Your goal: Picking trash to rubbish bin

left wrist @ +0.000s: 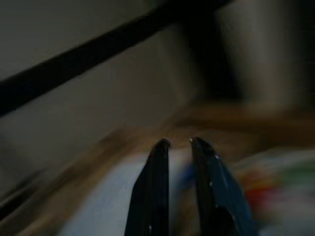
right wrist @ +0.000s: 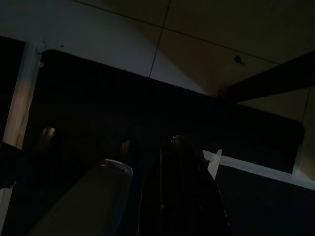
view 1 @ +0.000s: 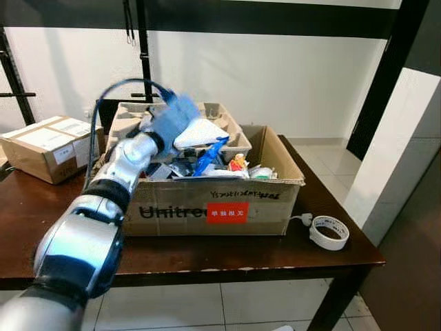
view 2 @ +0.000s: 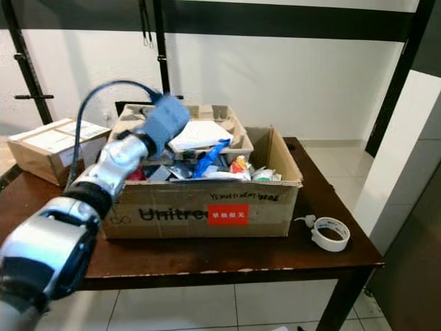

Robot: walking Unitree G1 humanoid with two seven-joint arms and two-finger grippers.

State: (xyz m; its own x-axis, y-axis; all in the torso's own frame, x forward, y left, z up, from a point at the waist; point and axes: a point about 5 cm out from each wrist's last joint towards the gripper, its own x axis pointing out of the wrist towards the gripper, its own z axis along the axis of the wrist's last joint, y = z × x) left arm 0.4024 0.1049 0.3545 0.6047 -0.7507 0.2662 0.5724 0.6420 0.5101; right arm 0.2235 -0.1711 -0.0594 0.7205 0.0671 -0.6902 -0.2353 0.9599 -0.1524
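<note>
Table — dark wood; carries everything listed below.

Cardboard box — large, open-topped, printed "Unitree" on its front wall; the landmark for this entry. It serves as the bin, by my reading, and is heaped with trash.

Small carton — sealed, close beside the box on its left side.

Left arm — silver, reaches up over the box's left front corner. It is the nearer arm to the load; the right arm hangs idle in shadow.

Egg tray — grey pulp, propped at the box's back.

White sheet — lies on top of the heap, against the egg tray.

Left gripper — above the box's left rear part, fingers close together with a narrow gap; whether anything is pinched there cannot be told, the view is blurred. The white sheet lies just beyond and below the tips.

Blue wrapper — long axis slanted, mid-box, below the sheet.

Tape roll — off the box's right front corner, apart.
</note>
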